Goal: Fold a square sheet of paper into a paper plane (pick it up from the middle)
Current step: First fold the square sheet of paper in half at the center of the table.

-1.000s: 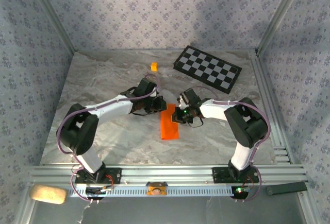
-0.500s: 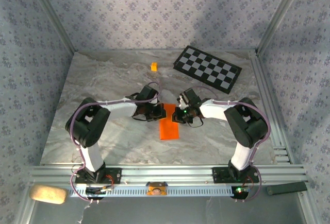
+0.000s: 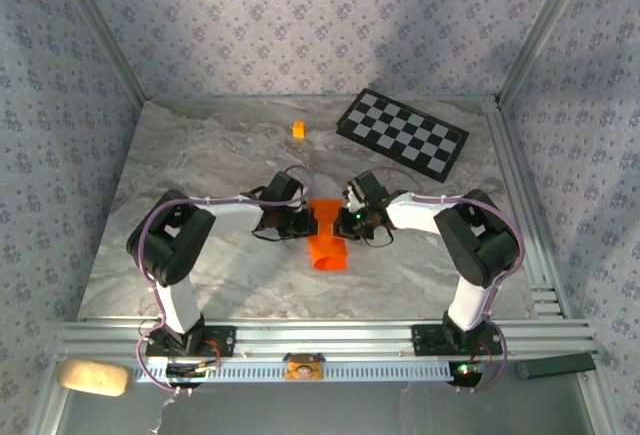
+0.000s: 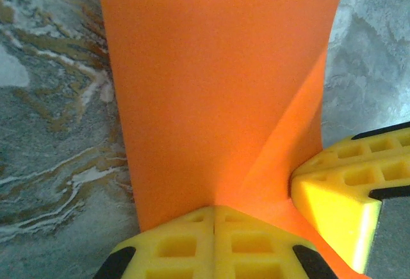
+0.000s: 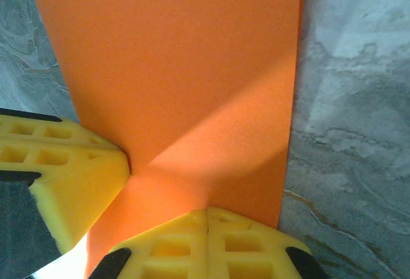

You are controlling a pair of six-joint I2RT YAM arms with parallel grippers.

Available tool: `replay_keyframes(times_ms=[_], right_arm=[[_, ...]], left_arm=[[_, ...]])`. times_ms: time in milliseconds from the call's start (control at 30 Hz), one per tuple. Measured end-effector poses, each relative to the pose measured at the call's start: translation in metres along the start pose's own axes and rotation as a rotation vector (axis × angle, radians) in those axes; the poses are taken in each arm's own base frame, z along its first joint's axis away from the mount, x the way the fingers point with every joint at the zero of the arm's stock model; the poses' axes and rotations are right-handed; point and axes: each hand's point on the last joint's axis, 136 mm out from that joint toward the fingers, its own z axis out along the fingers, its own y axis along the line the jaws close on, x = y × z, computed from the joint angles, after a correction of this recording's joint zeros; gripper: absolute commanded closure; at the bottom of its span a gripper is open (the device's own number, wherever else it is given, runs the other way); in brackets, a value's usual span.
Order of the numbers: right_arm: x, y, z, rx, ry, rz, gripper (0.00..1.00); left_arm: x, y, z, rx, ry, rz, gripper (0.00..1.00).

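Marble surface (image 3: 200, 255), with a checkered board (image 3: 402, 135) at far right. Orange paper (image 3: 327, 240) lies mid-surface as a folded strip running near to far, its near end curling up. Left hand (image 3: 303, 220) and right hand (image 3: 345, 218) meet at its middle, one from each side, tips just beside each other. Each hand's yellow fingers (image 4: 179, 247) are pressed together, pinching the paper's edge. A diagonal crease runs from the pinch. Small orange cube (image 3: 298, 129) sits far, well apart.
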Motion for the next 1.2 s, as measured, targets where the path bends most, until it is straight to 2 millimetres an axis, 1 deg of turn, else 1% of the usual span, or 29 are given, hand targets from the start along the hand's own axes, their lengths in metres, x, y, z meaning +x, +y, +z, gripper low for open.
replay_keyframes(times_ms=[200,367,467,567,733,767,900,1067,1200], right_arm=[[0.0,0.0,0.0,0.005,-0.003,-0.003,1.0],[0.0,0.0,0.0,0.007,-0.003,-0.003,1.0],[0.0,0.0,-0.001,0.012,-0.009,-0.006,1.0],[0.0,0.0,-0.001,0.016,-0.012,-0.008,1.0],[0.0,-0.001,-0.001,0.018,-0.014,-0.005,1.0],[0.0,-0.001,-0.001,0.018,-0.014,-0.005,1.0],[0.0,-0.001,-0.001,0.016,-0.015,-0.005,1.0],[-0.001,0.0,-0.001,0.016,-0.016,-0.006,1.0],[-0.001,0.0,-0.001,0.016,-0.017,-0.006,1.0]], left_arm=[[0.003,-0.002,-0.006,-0.003,0.015,-0.027,0.97],[0.004,-0.018,-0.014,0.058,0.033,-0.072,0.96],[0.006,-0.022,-0.014,0.077,0.046,-0.088,0.96],[0.009,-0.02,-0.013,0.079,0.051,-0.099,0.96],[0.029,0.001,-0.004,0.05,0.088,-0.125,0.99],[0.027,0.002,-0.005,0.052,0.081,-0.123,0.99],[0.027,0.002,-0.005,0.055,0.079,-0.106,0.99],[0.026,0.001,-0.007,0.051,0.072,-0.098,0.97],[0.025,-0.004,-0.016,0.057,0.065,-0.104,0.96]])
